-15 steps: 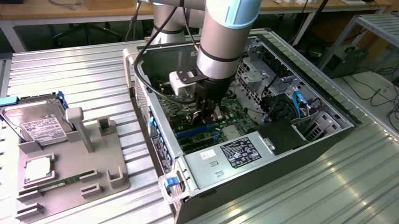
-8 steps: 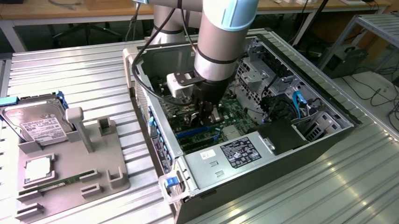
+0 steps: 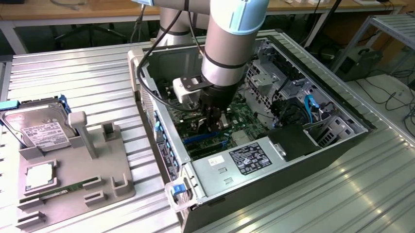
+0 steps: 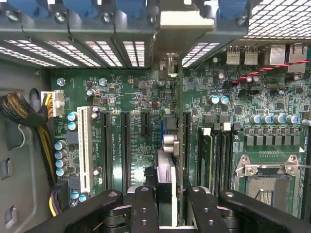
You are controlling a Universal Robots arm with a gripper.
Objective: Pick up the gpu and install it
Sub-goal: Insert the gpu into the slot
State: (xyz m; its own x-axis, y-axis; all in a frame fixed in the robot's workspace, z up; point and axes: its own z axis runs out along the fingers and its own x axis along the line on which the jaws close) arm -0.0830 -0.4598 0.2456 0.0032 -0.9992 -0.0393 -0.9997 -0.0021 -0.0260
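Observation:
In the wrist view the gpu (image 4: 166, 167) is edge-on, a thin upright card running from between my fingers toward the case's rear slots. Its silver bracket (image 4: 179, 22) stands at the slot openings. My gripper (image 4: 173, 211) is shut on the gpu, one black finger (image 4: 146, 211) on each side of it. The card's lower edge stands over a black expansion slot (image 4: 186, 145) on the green motherboard (image 4: 136, 97); whether it is seated I cannot tell. In the exterior view my gripper (image 3: 214, 119) reaches down into the open computer case (image 3: 337, 145), over the motherboard.
Case walls surround the arm closely. A white slot (image 4: 85, 145), a braided cable bundle (image 4: 26, 116) and the CPU socket (image 4: 265, 179) flank the card. At the exterior view's left, a grey fixture (image 3: 77, 194) holds a hard drive (image 3: 42, 128), a chip (image 3: 39, 175) and a memory stick (image 3: 58, 191).

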